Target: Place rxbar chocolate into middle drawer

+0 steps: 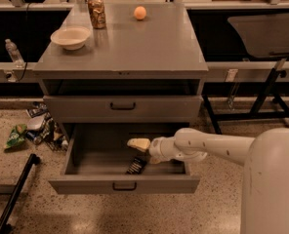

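Note:
The middle drawer is pulled out, below the shut grey drawer front with its own handle. The rxbar chocolate, a small dark flat bar, lies on the drawer floor near the front, a little right of centre. My gripper is inside the drawer, reaching in from the right, just above and behind the bar. It is open and holds nothing. The bar lies free of the cream fingers.
On the cabinet top stand a cream bowl, a brown patterned can and an orange ball. Snack bags and litter lie on the floor to the left. A black bar lies front left. A dark table frame stands right.

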Controlling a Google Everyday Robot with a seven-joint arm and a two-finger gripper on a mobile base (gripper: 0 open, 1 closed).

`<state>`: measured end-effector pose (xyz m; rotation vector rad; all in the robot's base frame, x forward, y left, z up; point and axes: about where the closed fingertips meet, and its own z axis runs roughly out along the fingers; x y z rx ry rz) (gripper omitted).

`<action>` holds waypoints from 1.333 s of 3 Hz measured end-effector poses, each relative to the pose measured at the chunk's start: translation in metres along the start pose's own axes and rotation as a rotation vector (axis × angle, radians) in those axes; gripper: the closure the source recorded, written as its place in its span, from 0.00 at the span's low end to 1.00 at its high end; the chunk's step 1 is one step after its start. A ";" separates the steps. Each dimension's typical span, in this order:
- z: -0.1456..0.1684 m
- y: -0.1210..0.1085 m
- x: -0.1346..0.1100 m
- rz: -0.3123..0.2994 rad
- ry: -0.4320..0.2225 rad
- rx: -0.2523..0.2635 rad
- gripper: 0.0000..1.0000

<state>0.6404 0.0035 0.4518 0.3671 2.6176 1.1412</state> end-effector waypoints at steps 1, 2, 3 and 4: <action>-0.029 -0.014 -0.002 0.043 -0.040 0.030 0.00; -0.083 -0.020 -0.005 0.060 -0.119 0.045 0.00; -0.174 -0.014 -0.016 0.054 -0.283 0.032 0.00; -0.170 -0.019 -0.015 0.061 -0.275 0.036 0.00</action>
